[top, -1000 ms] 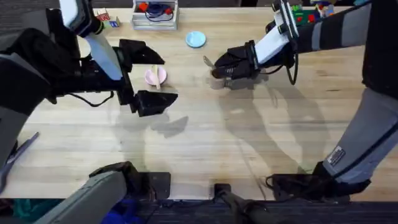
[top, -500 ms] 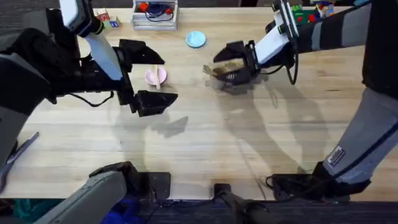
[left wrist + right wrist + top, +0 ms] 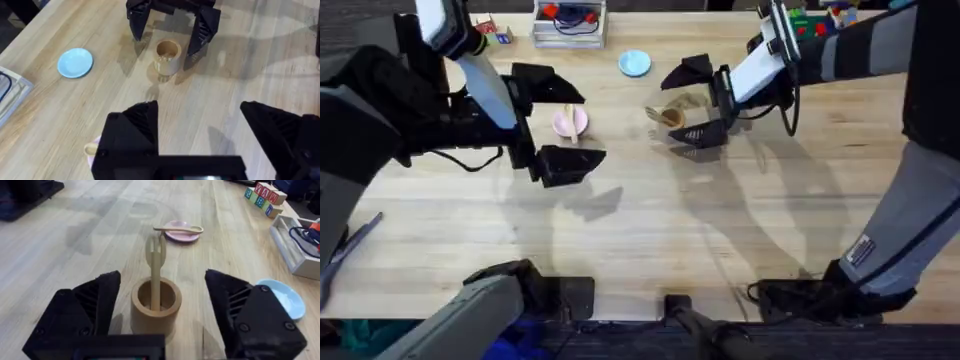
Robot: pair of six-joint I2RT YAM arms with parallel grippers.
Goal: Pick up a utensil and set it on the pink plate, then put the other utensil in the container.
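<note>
The pink plate [image 3: 570, 122] lies left of centre with the wooden spoon [image 3: 571, 117] across it; the right wrist view shows the plate [image 3: 181, 234] and spoon [image 3: 177, 228] too. My left gripper [image 3: 560, 122] hovers open above the plate, one finger on each side. The tan container [image 3: 672, 116] stands upright right of centre, and the wooden fork [image 3: 654, 110] stands in it, tines up [image 3: 156, 260]. My right gripper [image 3: 692, 103] is open, its fingers on either side of the container [image 3: 155, 305] and not touching it. The left wrist view shows the container [image 3: 167, 56] between those fingers.
A light-blue plate [image 3: 634, 63] lies behind the container. A clear box [image 3: 569, 22] of coloured items and small blocks [image 3: 490, 30] sit at the table's far edge. My right arm [image 3: 920, 60] shows at the right. The near half of the table is bare wood.
My right gripper, shut low over the container a second ago, has opened, leaving the fork standing inside. The left arm has not moved.
</note>
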